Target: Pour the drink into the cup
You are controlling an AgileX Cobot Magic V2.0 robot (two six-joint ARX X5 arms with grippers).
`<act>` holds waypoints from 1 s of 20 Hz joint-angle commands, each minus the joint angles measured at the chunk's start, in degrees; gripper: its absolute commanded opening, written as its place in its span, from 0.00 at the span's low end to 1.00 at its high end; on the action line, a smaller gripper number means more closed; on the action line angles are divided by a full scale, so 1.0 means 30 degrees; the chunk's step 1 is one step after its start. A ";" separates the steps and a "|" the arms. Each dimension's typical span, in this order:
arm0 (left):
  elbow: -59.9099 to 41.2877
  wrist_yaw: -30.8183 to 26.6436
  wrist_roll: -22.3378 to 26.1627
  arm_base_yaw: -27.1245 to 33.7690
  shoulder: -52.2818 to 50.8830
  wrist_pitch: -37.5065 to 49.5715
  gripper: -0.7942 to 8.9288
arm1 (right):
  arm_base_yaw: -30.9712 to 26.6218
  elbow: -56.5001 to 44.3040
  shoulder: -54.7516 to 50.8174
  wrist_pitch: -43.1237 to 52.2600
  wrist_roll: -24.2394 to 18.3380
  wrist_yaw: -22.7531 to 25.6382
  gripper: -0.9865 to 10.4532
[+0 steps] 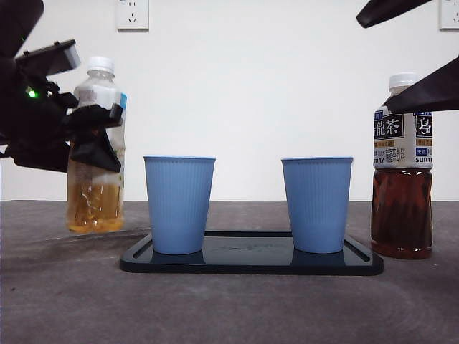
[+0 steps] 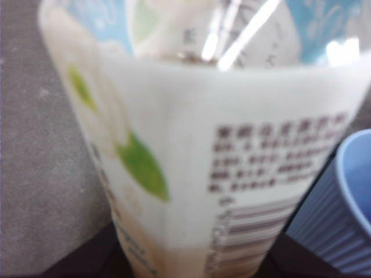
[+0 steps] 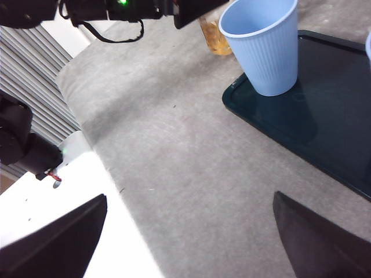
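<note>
A clear bottle of amber drink (image 1: pixel 95 179) with a white cap and pale label is at the left. My left gripper (image 1: pixel 97 135) is shut on its upper body; its base seems to hang just above the table. In the left wrist view the bottle's label (image 2: pixel 191 162) fills the picture, with the rim of a blue cup (image 2: pixel 342 214) beside it. Two empty blue ribbed cups, left (image 1: pixel 179 204) and right (image 1: pixel 317 204), stand on a black tray (image 1: pixel 251 264). My right gripper (image 3: pixel 191 231) is open and empty, high at the right (image 1: pixel 374 64).
A dark tea bottle (image 1: pixel 402 179) with a white cap stands upright right of the tray, below the right gripper. The right wrist view shows the left cup (image 3: pixel 264 46), the tray (image 3: pixel 324 116), grey tabletop, and the table's edge with a white surface.
</note>
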 commanded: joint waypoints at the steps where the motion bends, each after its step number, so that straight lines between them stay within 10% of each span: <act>1: 0.0240 0.0036 -0.0175 -0.0073 0.0656 0.1122 0.17 | 0.0117 0.0299 0.0087 0.0219 0.0197 0.0306 0.48; 10: 0.0240 0.0036 -0.0226 -0.0073 0.1384 0.0692 0.18 | 0.0109 0.0299 0.0087 0.0226 0.0182 0.0306 0.48; 15: 0.0262 0.0036 -0.0328 -0.0073 0.1311 -0.1341 0.49 | 0.0109 0.0299 0.0087 0.0233 0.0080 0.0444 0.48; 20: 0.0270 0.0036 -0.0328 -0.0073 0.0831 -0.2208 0.51 | 0.0109 0.0299 0.0087 0.0233 0.0044 0.0794 0.48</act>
